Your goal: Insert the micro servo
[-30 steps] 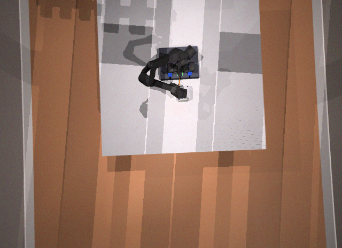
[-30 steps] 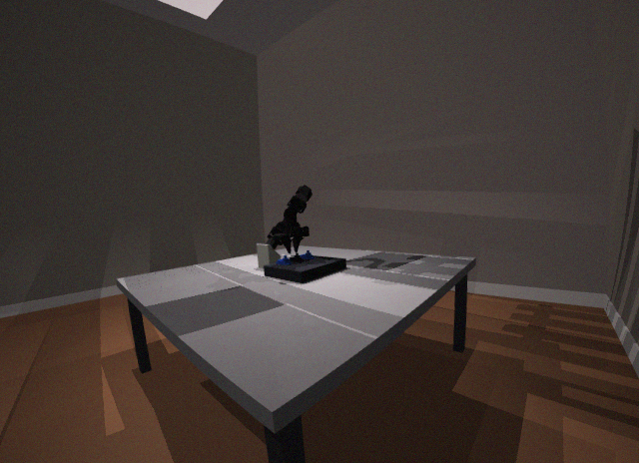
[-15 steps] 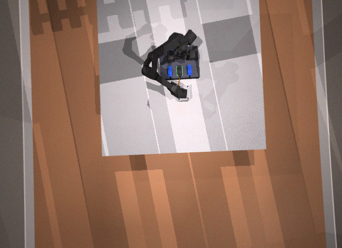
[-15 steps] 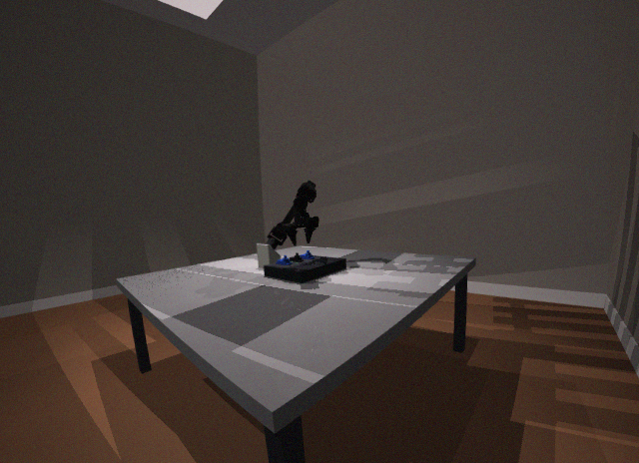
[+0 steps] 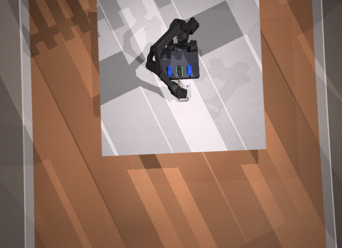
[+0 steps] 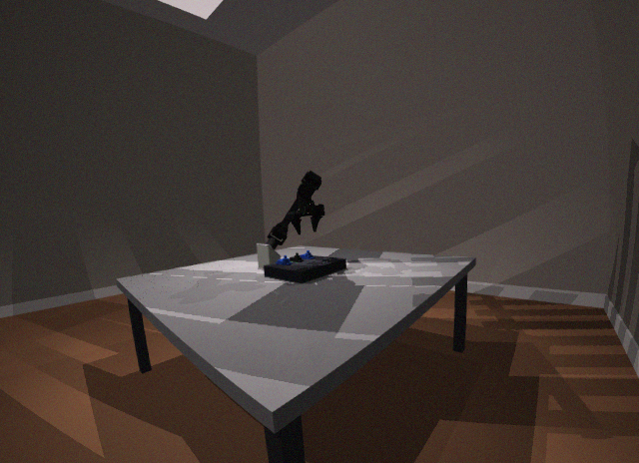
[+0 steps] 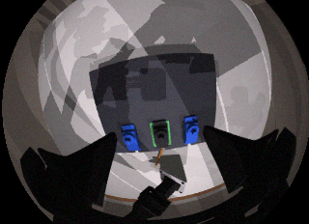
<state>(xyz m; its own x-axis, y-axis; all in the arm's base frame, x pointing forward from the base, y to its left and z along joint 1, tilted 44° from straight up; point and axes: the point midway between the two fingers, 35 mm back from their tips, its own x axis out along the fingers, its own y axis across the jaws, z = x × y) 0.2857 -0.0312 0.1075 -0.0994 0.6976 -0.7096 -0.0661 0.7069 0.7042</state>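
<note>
The black micro servo [image 5: 179, 70] [image 6: 297, 257] [image 7: 160, 133] sits inside the green pocket outline [image 5: 177, 71] [image 7: 153, 134] on the dark deck [image 5: 193, 59] [image 6: 303, 275] [image 7: 193, 94]. Its round shaft boss faces up, and it looks level with its neighbours. The ears are too small to judge for exact contact. Its orange cable [image 5: 179, 80] [image 7: 159, 157] runs straight out over the deck's near edge; the notch itself is too small to make out. My gripper [image 5: 182, 46] [image 6: 308, 231] is open and empty, raised well above the deck and apart from the servo.
Blue servos [image 5: 169, 71] [image 5: 189, 70] [image 7: 129, 138] [image 7: 191, 130] sit on either side of the black one. The arm's base stands by a pale block [image 6: 264, 255] just beyond the deck's cable edge. The deck rests on the grey table [image 5: 132, 124] [image 6: 289, 355].
</note>
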